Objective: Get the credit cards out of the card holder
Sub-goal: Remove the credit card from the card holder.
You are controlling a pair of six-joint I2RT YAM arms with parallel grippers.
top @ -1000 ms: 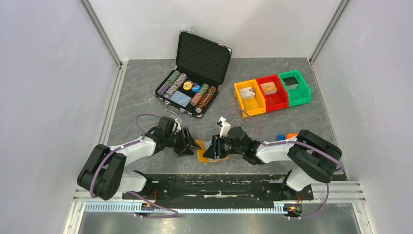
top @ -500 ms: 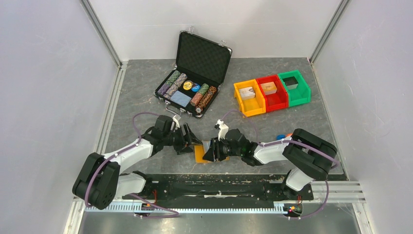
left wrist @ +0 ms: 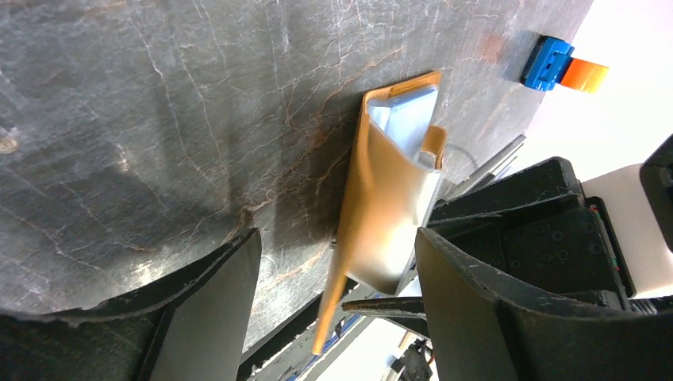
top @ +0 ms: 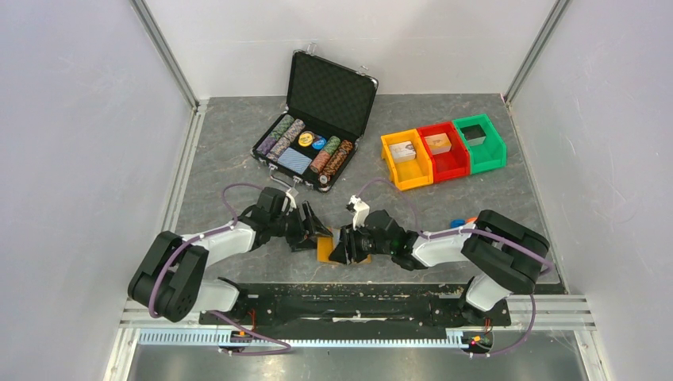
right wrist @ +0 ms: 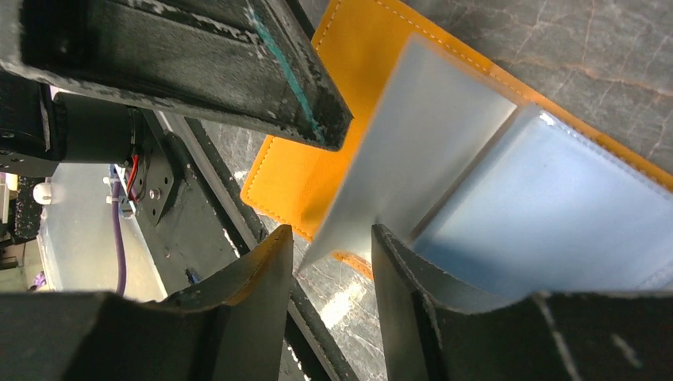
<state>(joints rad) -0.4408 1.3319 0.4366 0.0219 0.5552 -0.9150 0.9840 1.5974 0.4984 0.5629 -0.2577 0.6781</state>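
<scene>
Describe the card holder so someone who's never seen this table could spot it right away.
Find the open black chip case at the back, then come toward the near edge, between the left arm and right arm. There sits the card holder, a small orange wallet, folded open, pale blue inside. Unlike the yellow bin at back right, it is thin and flat.

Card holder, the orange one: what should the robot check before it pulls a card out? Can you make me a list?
1. Card holder opened: ok, one flap stands up.
2. Left tool open around the raised flap: ok.
3. Right tool gripping the pale leaf between its fingers: not ok, still part open.
4. That leaf is a card, not a sleeve: cannot tell.
5. Any card outside the holder: not ok, none seen.
</scene>
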